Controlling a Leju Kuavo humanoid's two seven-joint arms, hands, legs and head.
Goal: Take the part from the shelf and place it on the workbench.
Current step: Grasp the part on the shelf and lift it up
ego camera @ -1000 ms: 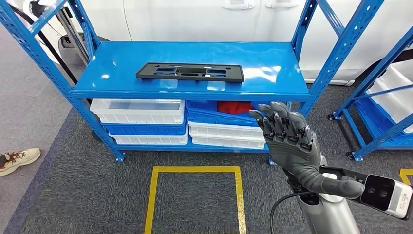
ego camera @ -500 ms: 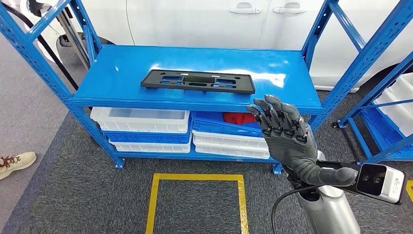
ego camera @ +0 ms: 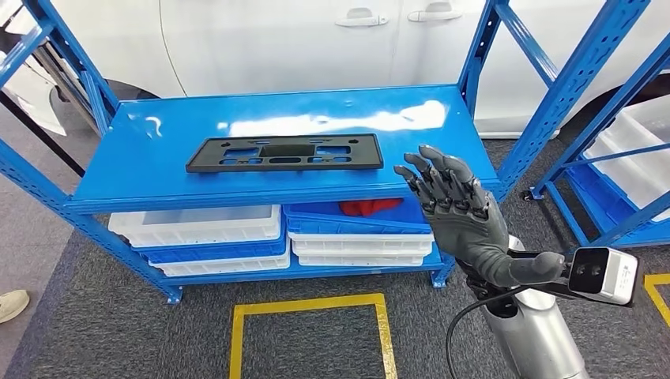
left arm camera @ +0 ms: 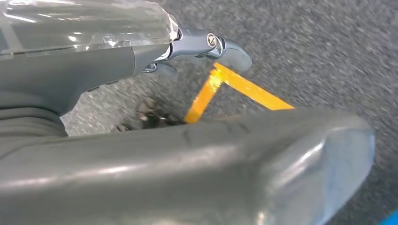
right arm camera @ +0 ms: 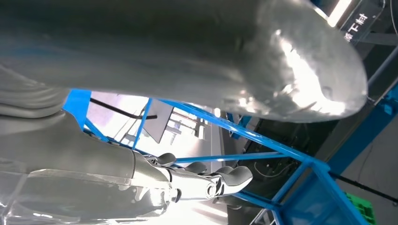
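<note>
Head view: your right hand point(ego camera: 454, 207) is raised with fingers spread, holding nothing, just off the shelf point(ego camera: 142, 170) edge; the black part point(ego camera: 285, 152) lies flat on the shelf, untouched, so you're in the approach and next must reach left over it. Left wrist view: your left hand point(left arm camera: 206, 44) hangs over the carpet, and I cannot tell if its fingers are apart or curled.

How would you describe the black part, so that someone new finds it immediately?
Look at the blue shelf in front of the white car. On its top board lies the black part, long, flat and full of cut-outs. It is alone there; the white bins sit below.
</note>
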